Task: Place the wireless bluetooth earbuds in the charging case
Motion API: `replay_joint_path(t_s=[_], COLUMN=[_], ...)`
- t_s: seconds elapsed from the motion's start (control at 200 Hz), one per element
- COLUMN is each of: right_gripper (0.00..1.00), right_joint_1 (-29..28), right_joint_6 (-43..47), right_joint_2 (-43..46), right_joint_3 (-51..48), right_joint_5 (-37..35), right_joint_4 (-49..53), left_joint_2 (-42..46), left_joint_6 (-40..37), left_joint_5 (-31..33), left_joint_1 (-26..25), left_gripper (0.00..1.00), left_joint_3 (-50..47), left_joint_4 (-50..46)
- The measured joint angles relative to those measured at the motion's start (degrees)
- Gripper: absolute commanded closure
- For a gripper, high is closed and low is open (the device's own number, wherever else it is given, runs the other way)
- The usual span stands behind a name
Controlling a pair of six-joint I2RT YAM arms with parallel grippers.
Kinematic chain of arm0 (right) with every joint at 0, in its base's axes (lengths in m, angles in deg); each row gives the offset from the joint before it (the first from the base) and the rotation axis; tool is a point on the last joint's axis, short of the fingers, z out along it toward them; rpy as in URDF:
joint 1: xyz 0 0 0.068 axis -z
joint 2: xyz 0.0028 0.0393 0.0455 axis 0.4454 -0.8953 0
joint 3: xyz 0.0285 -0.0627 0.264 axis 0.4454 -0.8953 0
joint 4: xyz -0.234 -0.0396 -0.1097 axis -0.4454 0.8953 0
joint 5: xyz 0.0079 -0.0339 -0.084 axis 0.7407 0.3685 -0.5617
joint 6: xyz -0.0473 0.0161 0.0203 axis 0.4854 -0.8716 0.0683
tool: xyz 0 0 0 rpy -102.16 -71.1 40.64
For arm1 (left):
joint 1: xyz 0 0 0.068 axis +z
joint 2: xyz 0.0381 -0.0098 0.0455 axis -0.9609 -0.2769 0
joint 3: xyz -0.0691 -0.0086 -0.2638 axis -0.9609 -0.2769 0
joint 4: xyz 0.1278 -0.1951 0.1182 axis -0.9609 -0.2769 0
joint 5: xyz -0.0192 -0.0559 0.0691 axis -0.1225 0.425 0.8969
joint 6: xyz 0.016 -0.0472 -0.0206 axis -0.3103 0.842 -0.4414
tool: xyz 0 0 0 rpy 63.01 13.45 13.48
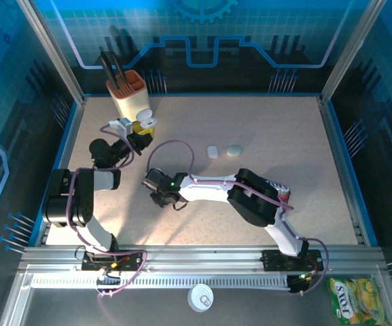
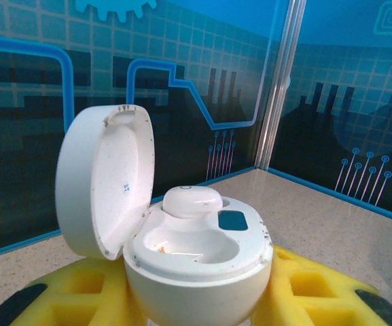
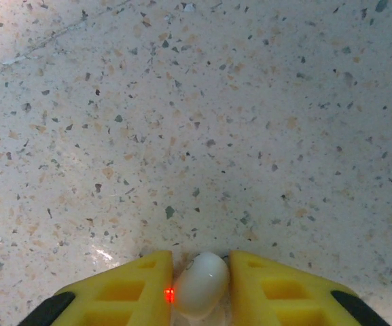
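Left jaws clamp the open charging case (image 2: 197, 268); right jaws pinch one earbud (image 3: 200, 283). Risk: the smooth earbud may slip or twist, missing the empty socket (image 2: 182, 246).

Bright, even overhead light washes the speckled table (image 1: 277, 136), while the blue panels (image 1: 250, 41) behind it stay dim. The orange tool cup (image 1: 129, 92) at the table's back-left corner throws a soft shadow up those panels. Glare whitens the metal rail (image 1: 182, 280) along the table's near edge. In the left wrist view, the open charging case (image 2: 196, 272) is crisp, its lid hollow gently shaded and the backdrop slightly soft. In the right wrist view, the table surface glares pale at upper left. The earbud (image 3: 201, 284) at the bottom edge goes soft beside a small red glow (image 3: 169, 294).
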Motion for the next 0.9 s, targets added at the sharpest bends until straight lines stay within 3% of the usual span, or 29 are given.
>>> replay_joint_path(t_s=[0.28,0.625,0.9], right_gripper=[0.77,0.76,0.74], right_joint_1=[2.7,12.5,13.7], right_joint_6=[1.6,6.6,15.7], right_joint_2=[5.4,20.7,22.2], right_joint_3=[-6.3,-23.9,-28.5], right_joint_5=[3.7,5.4,6.3], right_joint_4=[-0.2,-0.6,3.5], left_joint_2=[0.0,0.0,0.0], left_joint_6=[0.0,-0.4,-1.4], left_joint_5=[0.0,0.0,0.4], left_joint_1=[0.0,-2.5,-4.4], left_gripper=[0.63,0.63,0.63], left_joint_3=[-0.2,-1.4,-2.8], left_joint_4=[0.0,0.0,0.0])
